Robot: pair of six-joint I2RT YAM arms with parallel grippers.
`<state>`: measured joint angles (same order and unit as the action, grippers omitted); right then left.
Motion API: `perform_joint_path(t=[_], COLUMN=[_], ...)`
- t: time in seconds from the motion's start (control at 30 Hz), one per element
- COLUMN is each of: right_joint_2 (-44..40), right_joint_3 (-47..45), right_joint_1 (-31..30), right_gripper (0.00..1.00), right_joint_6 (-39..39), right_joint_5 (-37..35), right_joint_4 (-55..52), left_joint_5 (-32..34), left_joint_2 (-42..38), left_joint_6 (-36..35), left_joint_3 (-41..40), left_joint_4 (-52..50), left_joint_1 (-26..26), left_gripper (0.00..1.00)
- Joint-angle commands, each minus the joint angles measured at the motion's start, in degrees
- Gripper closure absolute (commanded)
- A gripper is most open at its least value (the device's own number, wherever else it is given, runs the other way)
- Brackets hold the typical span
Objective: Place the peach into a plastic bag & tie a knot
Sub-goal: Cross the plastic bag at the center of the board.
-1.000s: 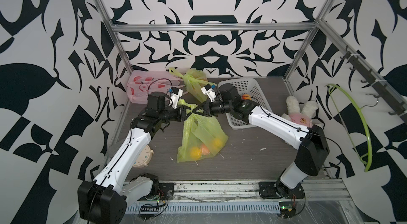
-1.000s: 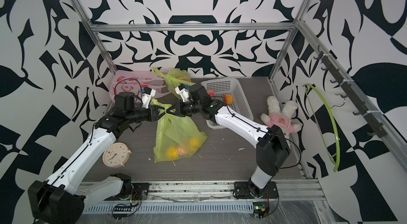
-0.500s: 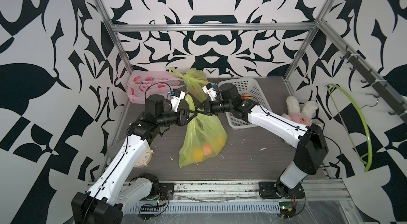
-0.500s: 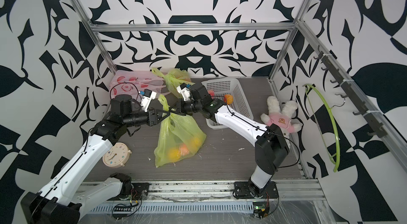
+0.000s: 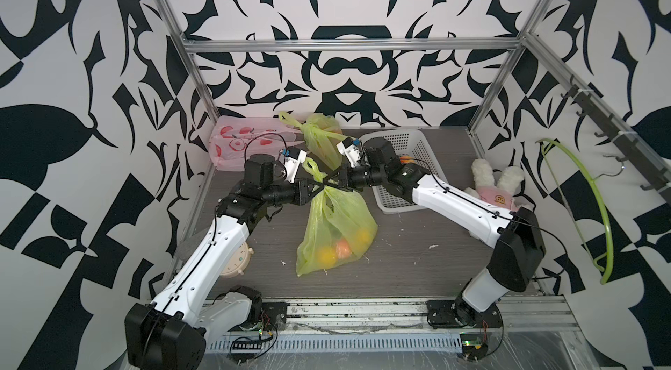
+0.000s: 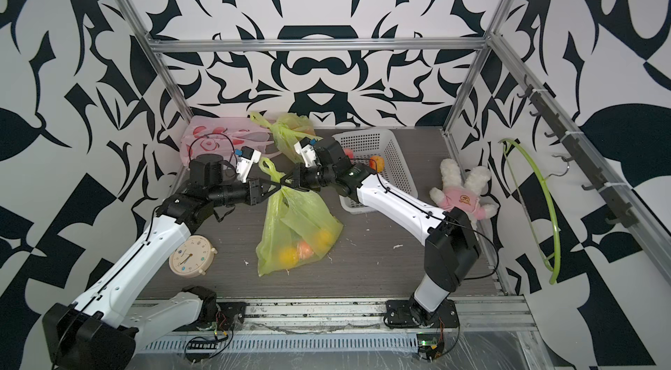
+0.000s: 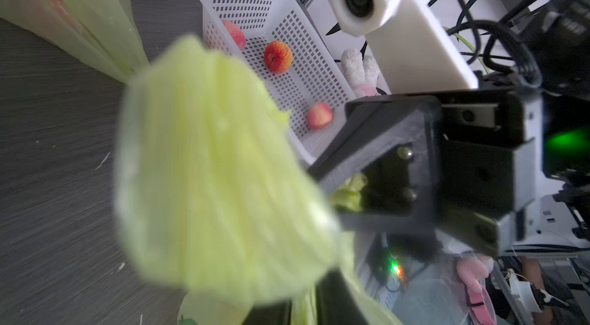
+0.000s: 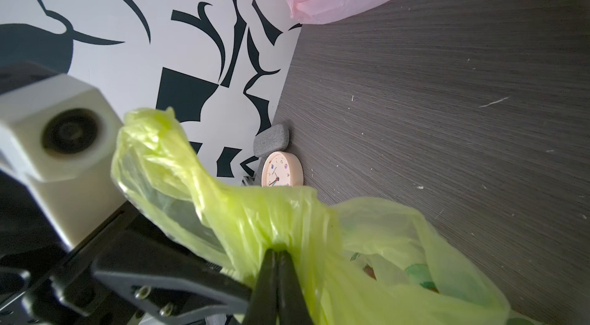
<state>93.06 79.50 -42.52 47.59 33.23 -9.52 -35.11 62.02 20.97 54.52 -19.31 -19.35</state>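
A: Where's the peach [image 5: 343, 249]?
B: Low in the green bag [image 5: 334, 219], between two yellow fruits. Bag bottom rests mid-table [image 5: 417, 259], neck pulled up.
A: Grippers?
B: Right gripper [image 5: 332, 184] is pinched tight on the neck. Left gripper [image 5: 318, 189] has come in to the base of the handle loop [image 5: 310, 167], jaws narrowed from wide. Can't tell if they're gripping yet.
A: Meaning?
B: Bagging looks done, knot-tying is starting.

Three bags [image 5: 334, 226] [image 5: 323, 139] [image 5: 236, 143], one basket [image 5: 410, 141], one clock [image 6: 190, 255]
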Motion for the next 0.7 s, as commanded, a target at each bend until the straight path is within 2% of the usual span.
perform_joint_path(t=[0.0, 0.23, 0.47, 0.67], right_joint_2=[-3.35, -3.86, -3.57, -2.15], right_joint_3=[0.06, -0.49, -2.58, -3.30], right_joint_1=[-0.54, -1.56, -2.98, -2.98], right_gripper=[1.00, 1.00, 1.00, 1.00], right_joint_6=[-1.17, -1.55, -2.36, -3.08], right_joint_5=[-0.19, 0.33, -0.20, -0.40], right_joint_4=[0.30, -0.58, -1.41, -0.95], left_joint_5=[0.65, 1.64, 1.57, -0.99], left_joint_2=[0.50, 0.57, 0.03, 0.03], left_joint_6=[-0.58, 0.03, 0.12, 0.56], left_joint_3=[1.41, 1.14, 1.13, 1.11], left_joint_4=[0.86, 1.74, 2.18, 2.15], left_joint_1=[0.46, 0.80, 1.33, 1.38], left_gripper=[0.89, 1.00, 1.00, 1.00])
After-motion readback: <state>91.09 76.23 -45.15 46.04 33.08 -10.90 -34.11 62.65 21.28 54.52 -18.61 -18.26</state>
